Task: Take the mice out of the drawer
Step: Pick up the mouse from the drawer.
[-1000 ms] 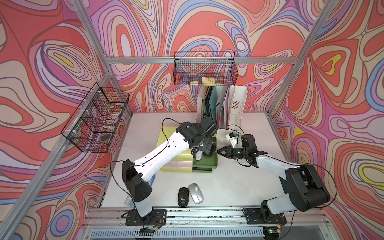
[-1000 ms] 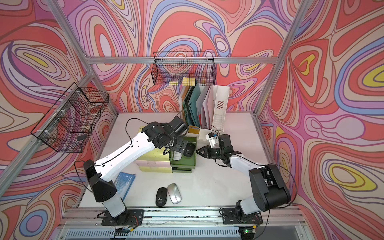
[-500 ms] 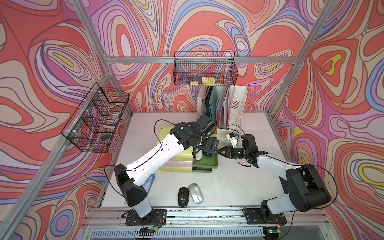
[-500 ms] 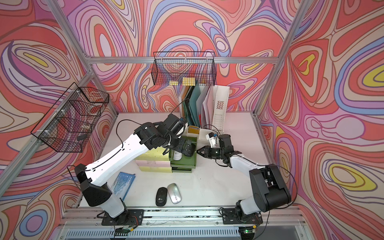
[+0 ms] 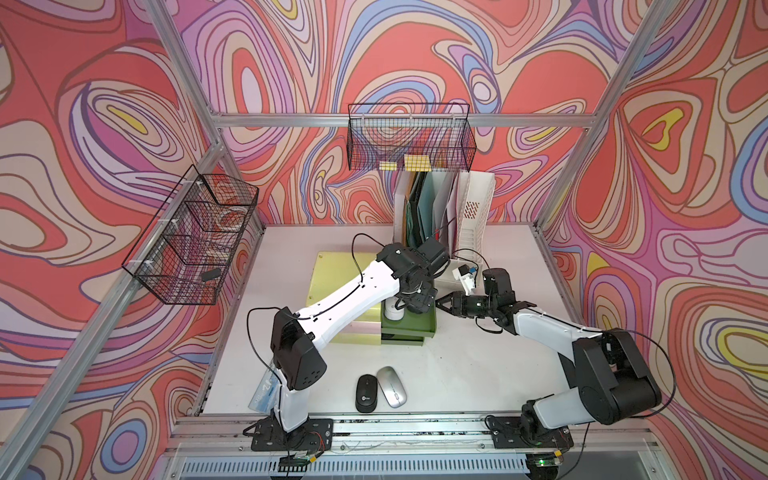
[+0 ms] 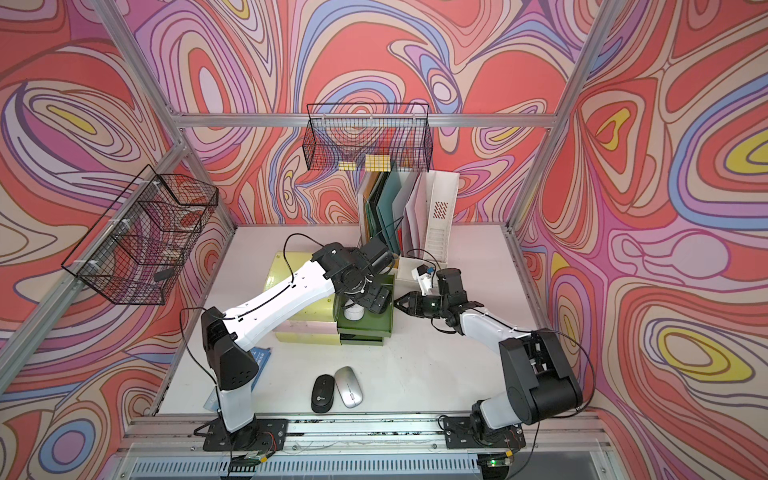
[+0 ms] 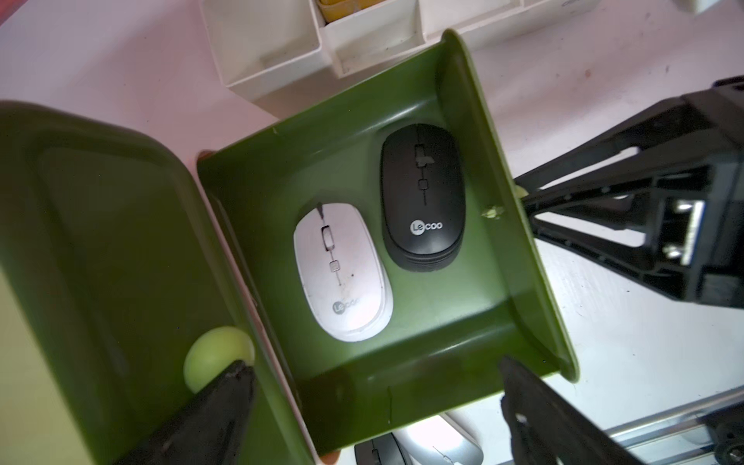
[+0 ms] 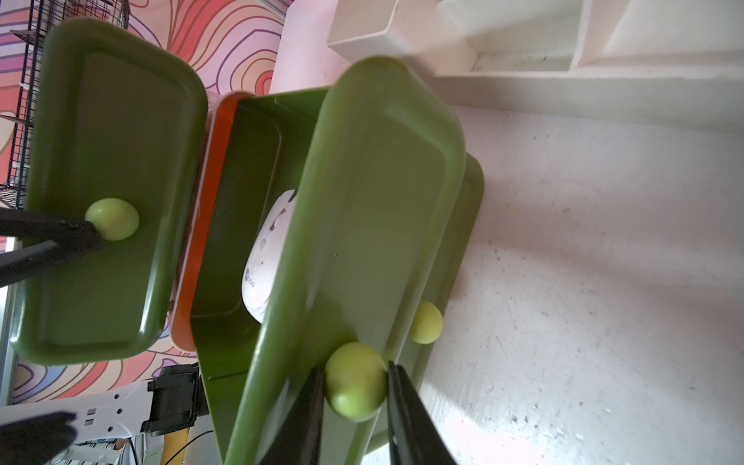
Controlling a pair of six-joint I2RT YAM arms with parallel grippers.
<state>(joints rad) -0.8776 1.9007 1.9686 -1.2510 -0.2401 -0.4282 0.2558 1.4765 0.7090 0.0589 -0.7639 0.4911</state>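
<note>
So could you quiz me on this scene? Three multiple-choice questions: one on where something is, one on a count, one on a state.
1. Where is the silver mouse?
A) in a wire basket
B) on the table beside a black mouse
C) atop the file rack

2. How many mice lie in the open green drawer?
A) none
B) two
C) four

3. What is the right gripper doing?
A) closed on the drawer's knob
B) holding a mouse
C) hanging wide open

Answers:
1 B, both lie near the table's front edge.
2 B, one white mouse and a second black mouse show inside.
3 A, it pinches the pale green knob.
</note>
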